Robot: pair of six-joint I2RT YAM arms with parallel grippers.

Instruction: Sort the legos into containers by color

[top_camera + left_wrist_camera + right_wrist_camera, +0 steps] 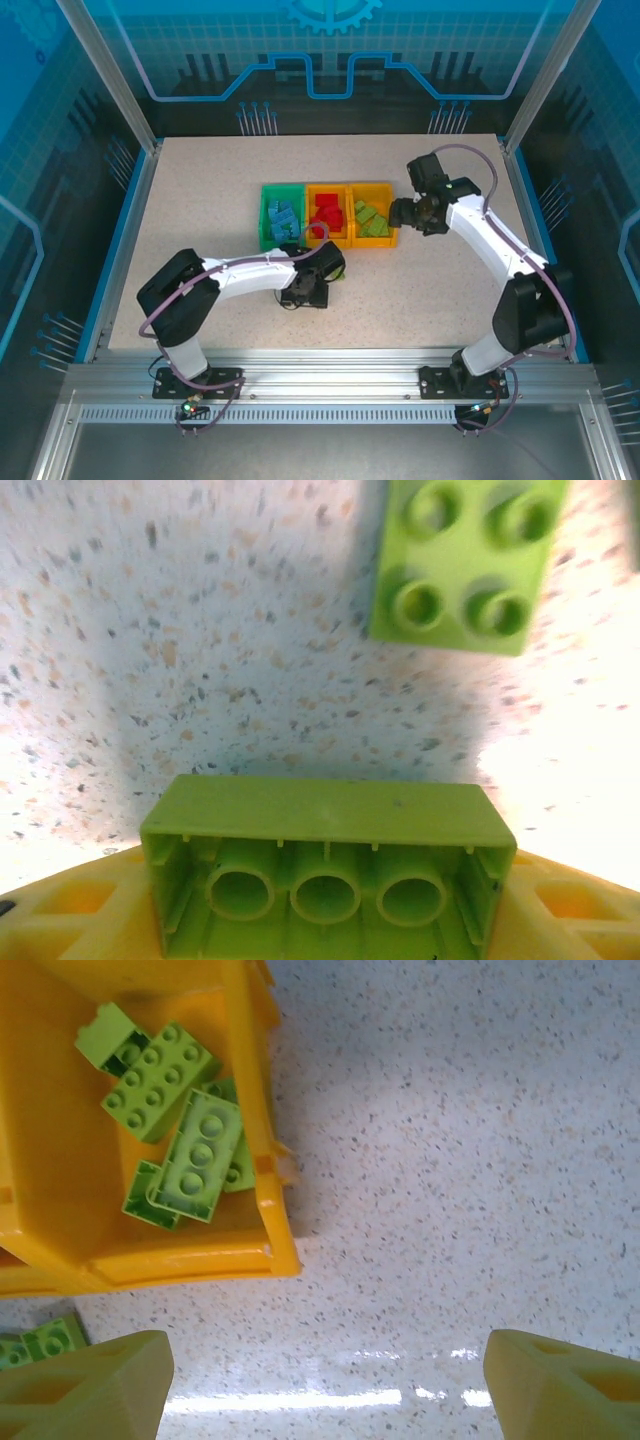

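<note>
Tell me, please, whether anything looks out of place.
A loose lime brick lies on the table, not in the yellow bin with the other lime bricks; the left hand holds a second lime brick, underside showing.

A robotics lab test cell. A pale speckled tabletop [200, 200] sits inside a silver aluminium extrusion frame [330, 385]. Translucent blue wall panels [330, 50] printed with gear and circuit graphics enclose the far, left and right sides. Two white-and-black robot arms [240, 280] are bolted at the near edge.

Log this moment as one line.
left tool flanking lime brick, grip unclear | second lime brick loose on table | right tool open beside yellow bin
</note>
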